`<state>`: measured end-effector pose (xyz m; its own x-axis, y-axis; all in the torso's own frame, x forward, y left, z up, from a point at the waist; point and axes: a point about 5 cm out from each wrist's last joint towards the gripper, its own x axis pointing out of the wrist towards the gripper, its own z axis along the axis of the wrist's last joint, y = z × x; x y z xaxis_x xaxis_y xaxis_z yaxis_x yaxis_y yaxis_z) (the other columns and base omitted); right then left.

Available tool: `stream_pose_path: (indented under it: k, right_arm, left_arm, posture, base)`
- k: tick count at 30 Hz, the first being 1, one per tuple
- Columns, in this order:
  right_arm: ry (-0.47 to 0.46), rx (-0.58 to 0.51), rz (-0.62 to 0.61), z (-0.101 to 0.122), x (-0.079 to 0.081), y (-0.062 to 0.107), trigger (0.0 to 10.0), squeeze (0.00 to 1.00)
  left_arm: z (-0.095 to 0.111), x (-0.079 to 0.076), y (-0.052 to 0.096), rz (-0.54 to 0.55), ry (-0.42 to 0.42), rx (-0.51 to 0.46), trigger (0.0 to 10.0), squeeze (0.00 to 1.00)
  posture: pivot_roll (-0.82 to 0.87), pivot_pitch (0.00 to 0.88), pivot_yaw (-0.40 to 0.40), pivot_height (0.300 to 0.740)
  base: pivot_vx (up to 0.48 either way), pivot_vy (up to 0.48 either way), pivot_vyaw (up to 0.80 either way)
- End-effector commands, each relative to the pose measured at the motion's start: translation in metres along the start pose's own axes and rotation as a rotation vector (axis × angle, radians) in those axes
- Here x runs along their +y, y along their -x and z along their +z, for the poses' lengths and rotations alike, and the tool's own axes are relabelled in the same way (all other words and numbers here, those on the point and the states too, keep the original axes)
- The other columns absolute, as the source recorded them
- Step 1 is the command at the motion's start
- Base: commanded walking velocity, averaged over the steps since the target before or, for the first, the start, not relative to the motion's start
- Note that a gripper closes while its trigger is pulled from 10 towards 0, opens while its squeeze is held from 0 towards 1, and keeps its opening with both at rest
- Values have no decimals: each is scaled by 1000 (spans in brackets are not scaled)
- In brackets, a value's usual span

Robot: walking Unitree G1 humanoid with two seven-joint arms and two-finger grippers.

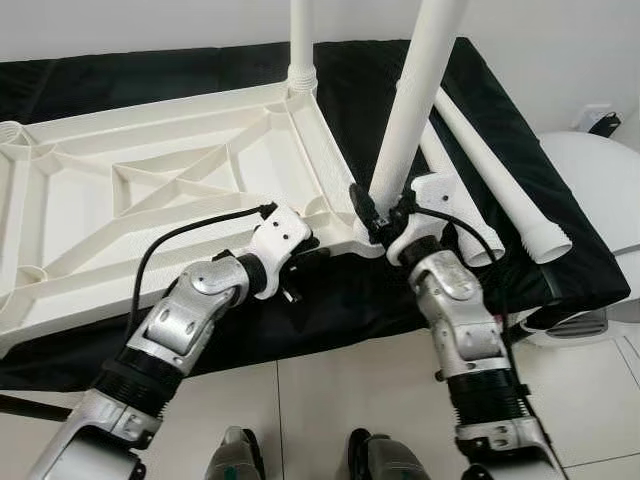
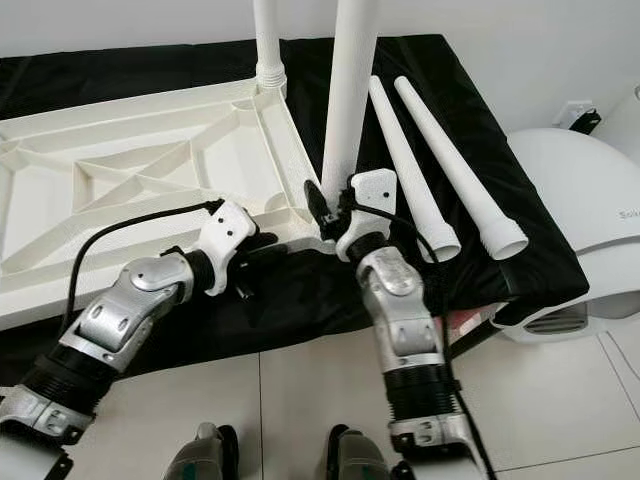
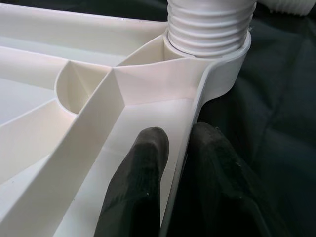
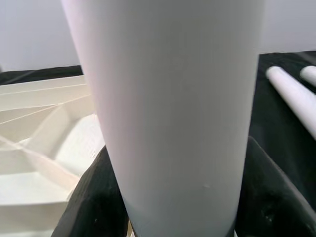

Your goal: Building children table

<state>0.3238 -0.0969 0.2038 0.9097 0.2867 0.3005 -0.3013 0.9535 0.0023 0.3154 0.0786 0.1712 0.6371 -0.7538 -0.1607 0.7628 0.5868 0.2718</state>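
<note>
Tabletop (image 1: 150, 190), a white ribbed plastic panel, lies underside-up on a black cloth (image 1: 520, 200) that covers the table. At the tabletop's near corner, the right gripper (image 1: 385, 222) has its jaws clamped on the base of an upright white leg (image 1: 410, 110), whose threaded foot sits in the corner socket (image 3: 207, 44), as the left wrist view shows. Beside that corner, the left gripper (image 1: 300, 262) straddles the tabletop's near rim (image 3: 185, 148), one black finger (image 3: 140, 177) inside the panel, the other outside on the cloth, jaws slightly open around the thin wall. A second upright leg (image 1: 302, 40) stands in the tabletop's far corner. Beyond the gripped leg, away from the tabletop, two loose legs (image 2: 450, 165) lie side by side on the cloth, wide ends toward the robot. Past the cloth's edge sits a white appliance (image 2: 590, 200) on the tiled floor (image 1: 330, 400).
</note>
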Motion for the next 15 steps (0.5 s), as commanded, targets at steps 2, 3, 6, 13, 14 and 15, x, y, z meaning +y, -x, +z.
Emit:
stream_pose_path:
  k: [2, 3, 6, 13, 14, 15]
  right_arm:
    - [-15, 12, -41, -3, 13, -1, 10000, 0]
    - [-20, 18, -64, -4, 15, -2, 10000, 0]
    - [-11, 19, -87, -5, 18, -3, 10000, 0]
    - [12, 13, -163, -6, 29, -10, 10000, 0]
    - [16, 13, -175, -6, 31, -10, 10000, 0]
    - [15, 14, -181, -6, 33, -11, 10000, 0]
  left_arm:
    - [-7, -9, -4, 29, 52, 16, 10000, 0]
    - [-6, -9, -6, 35, 60, 8, 10000, 0]
    - [-4, -10, -7, 38, 65, 2, 10000, 0]
    - [2, -14, -13, 42, 70, -17, 10000, 0]
    - [3, -14, -14, 43, 70, -19, 10000, 0]
    - [5, -14, -14, 49, 70, -21, 10000, 0]
  posture:
    - [42, 180, 6, 740]
    - [42, 179, 7, 740]
    - [42, 179, 7, 740]
    - [51, 181, 2, 740]
    - [54, 182, 1, 740]
    - [57, 186, 0, 740]
  base:
    - [0, 0, 0]
    - [0, 0, 0]
    - [0, 0, 0]
    - [0, 0, 0]
    - [0, 0, 0]
    - [0, 0, 0]
